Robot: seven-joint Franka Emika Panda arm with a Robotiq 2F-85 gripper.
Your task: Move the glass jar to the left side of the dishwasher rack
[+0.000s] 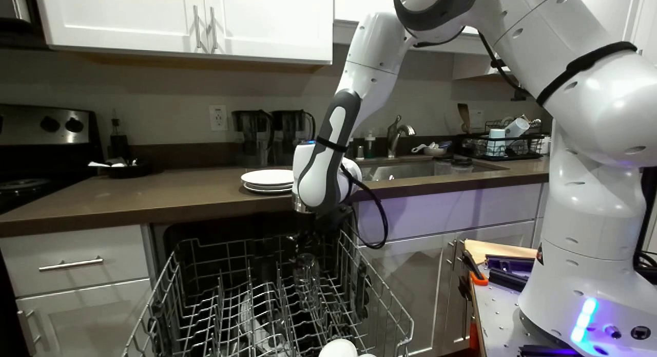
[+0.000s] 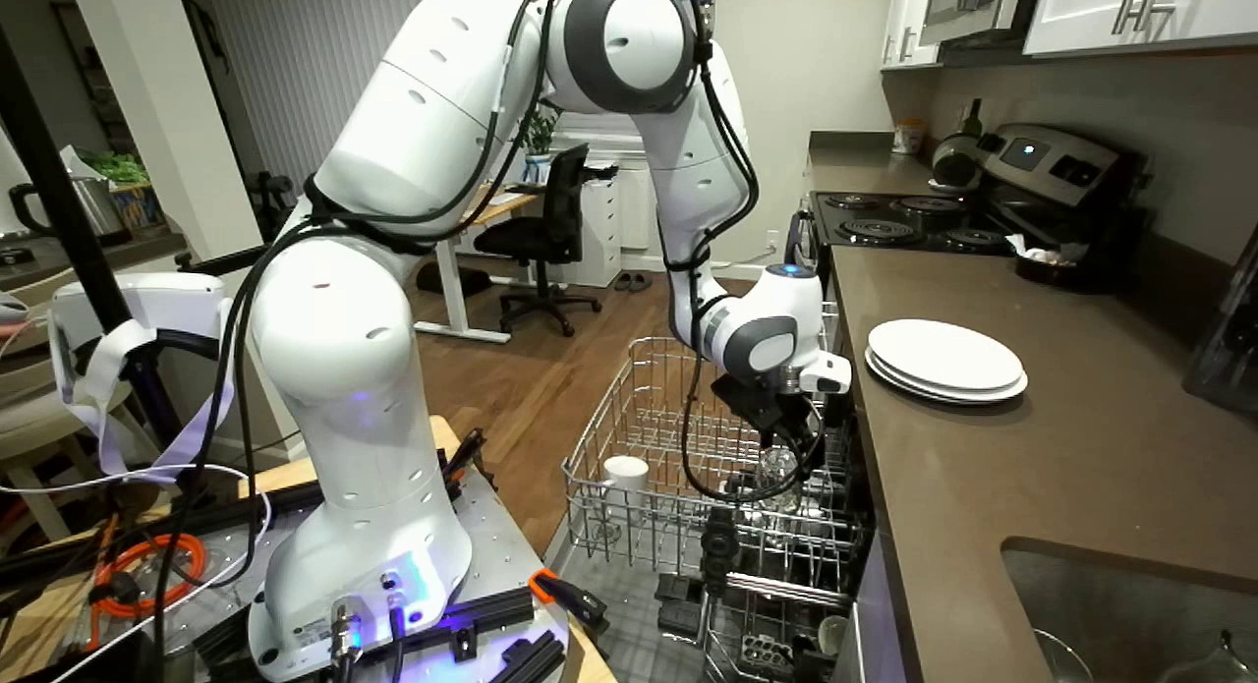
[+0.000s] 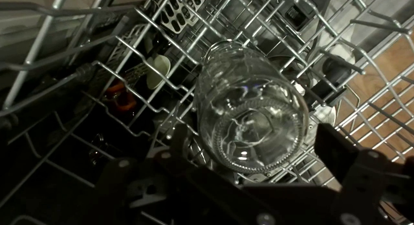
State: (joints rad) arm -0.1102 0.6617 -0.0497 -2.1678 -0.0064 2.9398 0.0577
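Below the front edge of the counter (image 1: pixel 154 191), the tool (image 3: pixel 254 134) stands spread, likely to grasp the upturned jar (image 3: pixel 255 111) in the rack (image 1: pixel 220 295); contact is unclear.

I see a long brown counter (image 1: pixel 169 195). A small pile of white plates (image 1: pixel 267 179) sits near its front edge. Two pitchers (image 1: pixel 250 125) stand at the back, and so does a round black dish (image 1: pixel 129 171).

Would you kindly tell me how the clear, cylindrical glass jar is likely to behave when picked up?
The clear, cylindrical glass jar should feel stiff, yet may chip if knocked against the surrounding silver-grey wire rack. Its shiny walls could slip in a grip, and its round body might roll if laid down.
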